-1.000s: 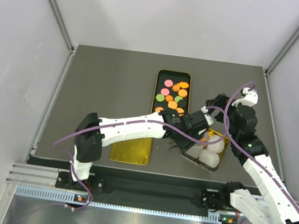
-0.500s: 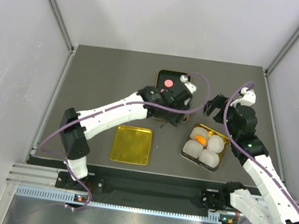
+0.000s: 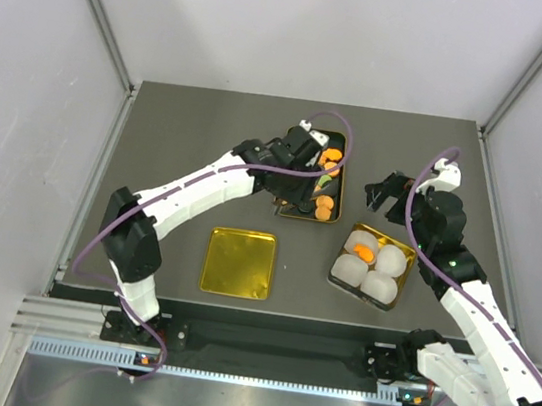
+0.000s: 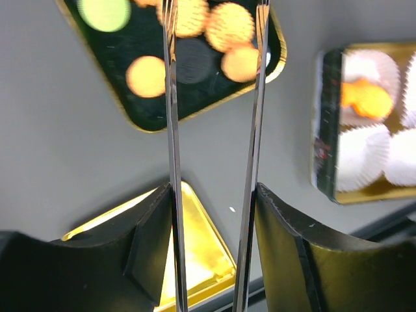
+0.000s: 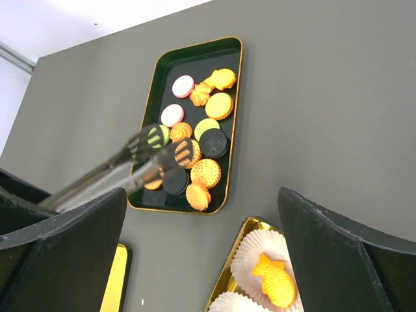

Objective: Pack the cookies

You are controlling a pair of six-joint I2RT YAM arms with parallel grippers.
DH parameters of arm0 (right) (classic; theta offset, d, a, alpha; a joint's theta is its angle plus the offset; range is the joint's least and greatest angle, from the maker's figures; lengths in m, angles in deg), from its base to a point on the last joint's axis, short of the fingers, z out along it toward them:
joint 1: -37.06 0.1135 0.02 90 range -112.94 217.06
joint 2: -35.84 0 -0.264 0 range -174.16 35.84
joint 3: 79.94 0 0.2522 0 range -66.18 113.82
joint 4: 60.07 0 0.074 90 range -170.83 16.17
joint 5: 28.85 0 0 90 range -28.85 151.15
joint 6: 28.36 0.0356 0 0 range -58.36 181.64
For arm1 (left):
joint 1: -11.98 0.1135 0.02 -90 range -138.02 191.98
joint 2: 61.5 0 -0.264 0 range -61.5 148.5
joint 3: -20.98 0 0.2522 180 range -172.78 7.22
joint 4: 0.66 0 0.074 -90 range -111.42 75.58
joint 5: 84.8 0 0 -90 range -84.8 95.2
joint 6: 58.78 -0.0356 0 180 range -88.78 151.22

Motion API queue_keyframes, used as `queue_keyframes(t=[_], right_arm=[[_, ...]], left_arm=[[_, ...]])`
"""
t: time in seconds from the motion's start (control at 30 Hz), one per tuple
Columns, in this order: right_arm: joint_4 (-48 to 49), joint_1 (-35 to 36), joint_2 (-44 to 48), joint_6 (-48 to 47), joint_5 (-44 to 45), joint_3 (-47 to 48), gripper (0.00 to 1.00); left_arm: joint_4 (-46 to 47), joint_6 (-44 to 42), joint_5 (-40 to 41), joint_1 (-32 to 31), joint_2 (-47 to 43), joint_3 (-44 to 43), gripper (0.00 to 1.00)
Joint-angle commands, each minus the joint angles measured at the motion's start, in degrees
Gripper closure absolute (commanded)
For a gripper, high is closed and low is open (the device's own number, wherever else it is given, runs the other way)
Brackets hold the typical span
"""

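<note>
The cookies (image 3: pixel 331 157), small orange, pink, green and black discs, lie in a black gold-rimmed tray (image 3: pixel 339 194); they also show in the right wrist view (image 5: pixel 208 143) and blurred in the left wrist view (image 4: pixel 224 26). My left gripper (image 3: pixel 301 172) (image 4: pixel 214 208) is shut on metal tongs (image 4: pixel 172 130). The tong tips (image 5: pixel 175 153) stand slightly apart over the tray's middle cookies with nothing between them. My right gripper (image 3: pixel 382 191) (image 5: pixel 201 201) is open and empty, hovering right of the tray.
A gold box (image 3: pixel 406 252) with white paper cups stands at the front right; one cup holds an orange fish-shaped cookie (image 3: pixel 363 250) (image 5: pixel 276 279). A flat gold lid (image 3: pixel 238 262) (image 4: pixel 195 247) lies front centre. Grey walls stand on both sides.
My left arm swung with the tongs from over the gold box back to the cookie tray. The fish-shaped cookie now shows in a cup. The right arm has not moved.
</note>
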Motion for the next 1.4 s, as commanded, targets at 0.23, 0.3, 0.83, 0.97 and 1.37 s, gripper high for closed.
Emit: queue_keyframes(t=[0.23,0.3,0.83,0.97,1.37], right_arm=[[2.2,-0.2,0.3,0.5,-0.5,1.0,0.0],[2.2,-0.2,0.3,0.5,-0.4,1.0,0.0],[2.1,-0.2,0.9,0.4,-0.2,0.8,0.0],[2.1,-0.2,0.9,0.3,-0.2,0.8,0.0],[2.1,-0.2,0.6,0.4,-0.2,0.8,0.0]], left_arm=[[3.1,-1.0,-3.4,-1.7,-1.5,4.6,0.43],[3.2,-0.7,-3.7,-1.8,-1.0,4.9,0.43],[3.4,-0.8,-2.2,-4.0,0.9,4.7,0.43],[3.5,-0.9,-2.0,-4.6,1.7,4.6,0.44],[3.5,-0.9,-0.2,-5.0,2.4,4.2,0.48]])
